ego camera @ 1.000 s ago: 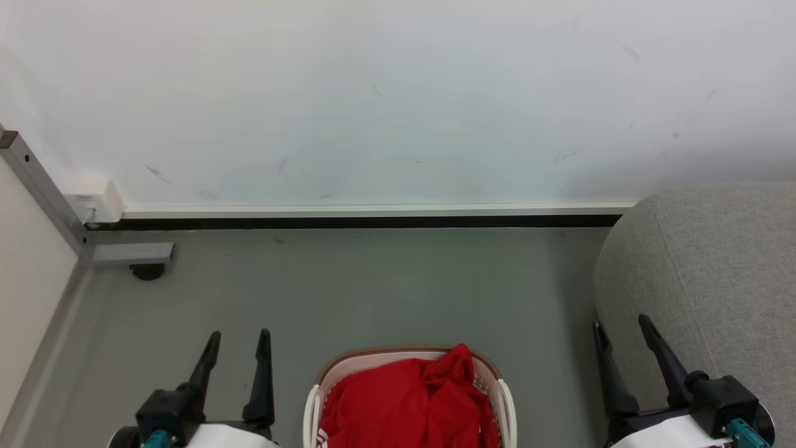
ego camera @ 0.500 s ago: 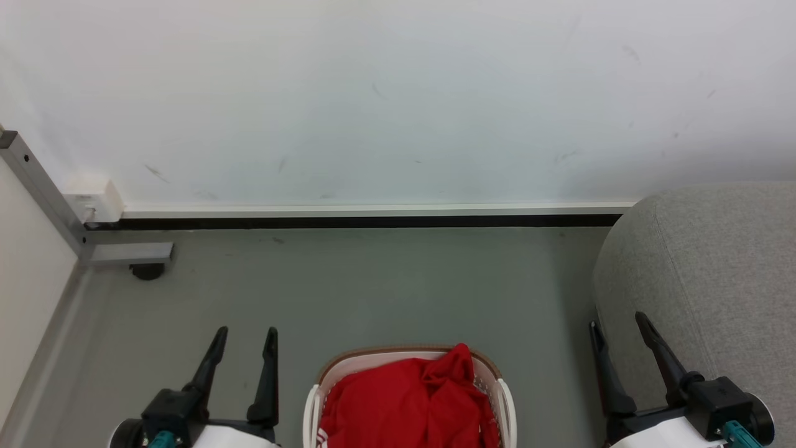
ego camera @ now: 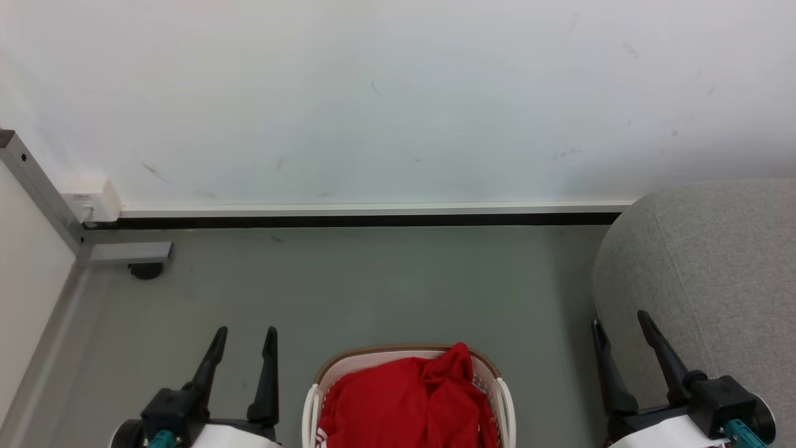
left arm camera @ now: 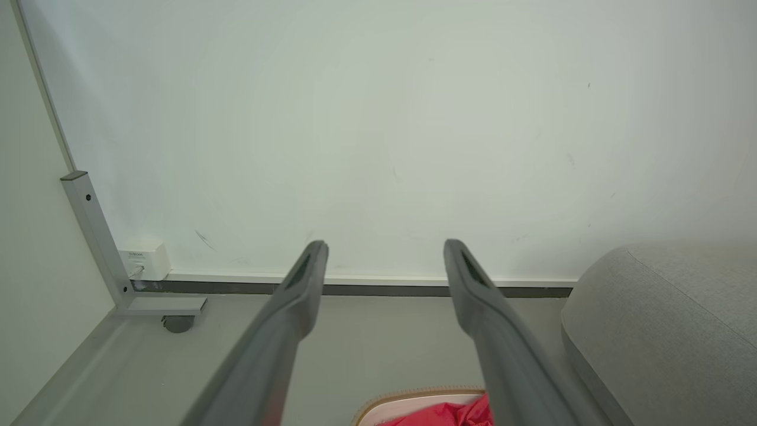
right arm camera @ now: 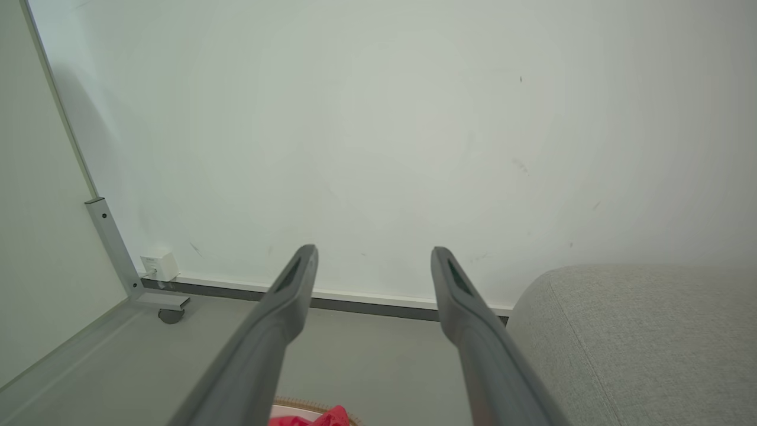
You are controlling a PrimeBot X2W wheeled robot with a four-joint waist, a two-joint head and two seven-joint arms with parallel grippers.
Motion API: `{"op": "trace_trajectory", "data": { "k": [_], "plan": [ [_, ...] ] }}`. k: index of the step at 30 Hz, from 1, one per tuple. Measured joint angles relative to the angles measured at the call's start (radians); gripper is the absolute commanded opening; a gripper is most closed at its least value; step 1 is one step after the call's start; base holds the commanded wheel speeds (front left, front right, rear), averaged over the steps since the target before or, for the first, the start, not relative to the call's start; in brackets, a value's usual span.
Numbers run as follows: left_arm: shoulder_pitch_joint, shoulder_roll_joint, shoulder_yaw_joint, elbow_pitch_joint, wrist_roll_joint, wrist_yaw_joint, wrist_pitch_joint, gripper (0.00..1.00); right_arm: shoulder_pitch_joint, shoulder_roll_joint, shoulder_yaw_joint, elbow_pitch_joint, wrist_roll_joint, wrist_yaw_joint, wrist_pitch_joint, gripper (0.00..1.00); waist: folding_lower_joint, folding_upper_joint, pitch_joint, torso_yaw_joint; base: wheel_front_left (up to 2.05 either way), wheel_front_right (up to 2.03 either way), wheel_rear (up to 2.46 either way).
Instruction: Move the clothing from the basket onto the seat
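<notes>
Bright red clothing (ego camera: 407,401) lies heaped in the cream basket (ego camera: 505,404) with a brown rim, on the floor at the bottom middle of the head view. The light grey seat (ego camera: 715,267) bulks at the right. My left gripper (ego camera: 244,334) hangs open left of the basket, nothing between its fingers. My right gripper (ego camera: 620,323) is open to the right of the basket, in front of the seat's side. In the left wrist view the left gripper (left arm camera: 384,248) points at the wall, with the clothing (left arm camera: 449,414) and seat (left arm camera: 668,319) low in it. The right wrist view shows the right gripper (right arm camera: 374,254), clothing (right arm camera: 313,419) and seat (right arm camera: 639,337).
A white wall (ego camera: 398,99) with a dark skirting strip (ego camera: 367,219) closes off the grey floor (ego camera: 348,286) ahead. A grey metal post with a foot and caster (ego camera: 146,270) and a small white box (ego camera: 90,198) stand at the left, beside a pale panel.
My left gripper has barely moved. The right gripper has barely shifted. The clothing and basket lie as before.
</notes>
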Motion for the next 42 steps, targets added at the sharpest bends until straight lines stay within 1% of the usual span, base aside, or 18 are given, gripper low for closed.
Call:
{"op": "trace_trajectory", "data": {
  "k": [18, 25, 31, 36, 42],
  "plan": [
    [0.000, 0.000, 0.001, 0.006, -0.009, 0.003, 0.000, 1.00, -0.001, 0.000, 0.002, -0.006, 0.017, 0.000, 0.000, 1.00, -0.0001, 0.0000, 0.007, -0.019, 0.00, 0.00, 0.00],
    [-0.015, 0.000, -0.008, 0.012, -0.011, -0.002, 0.000, 1.00, -0.015, 0.000, 0.000, -0.028, 0.042, 0.000, 0.000, 1.00, 0.0000, 0.0000, 0.040, -0.043, 0.00, 0.00, 0.00],
    [-0.041, -0.001, -0.010, 0.023, -0.009, -0.015, 0.000, 1.00, -0.041, -0.001, 0.002, -0.061, 0.067, 0.000, 0.000, 1.00, 0.0000, 0.0000, 0.090, -0.083, 0.00, 0.00, 0.00],
    [-0.083, -0.001, -0.015, 0.069, 0.009, -0.033, 0.000, 1.00, -0.058, -0.001, -0.026, -0.098, 0.084, 0.000, 0.000, 1.00, 0.0001, 0.0000, 0.145, -0.124, 0.00, 0.00, 0.00],
    [-0.164, 0.002, -0.038, 0.208, 0.043, -0.052, 0.000, 1.00, -0.084, -0.002, -0.044, -0.137, 0.101, 0.000, 0.000, 1.00, 0.0001, 0.0000, 0.215, -0.176, 0.00, 0.00, 0.00]
  ]
}}
